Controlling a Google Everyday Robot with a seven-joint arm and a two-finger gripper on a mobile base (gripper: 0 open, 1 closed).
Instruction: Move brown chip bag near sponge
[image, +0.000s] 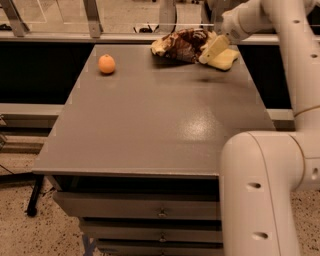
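Observation:
The brown chip bag (181, 44) lies crumpled at the far edge of the grey table (160, 120), cream at its ends and dark brown in the middle. The pale yellow sponge (227, 59) lies just to its right, close to the bag. My gripper (213, 49) hangs from the arm at the upper right. It sits over the gap between the bag's right end and the sponge, and covers part of the sponge's left side. I cannot tell whether it touches the bag.
A round orange fruit (106, 64) sits at the far left of the table. My white arm (290, 75) runs down the right side, with its base (260, 195) at the front right. A railing and glass wall stand behind the table. Drawers sit under the table's front edge.

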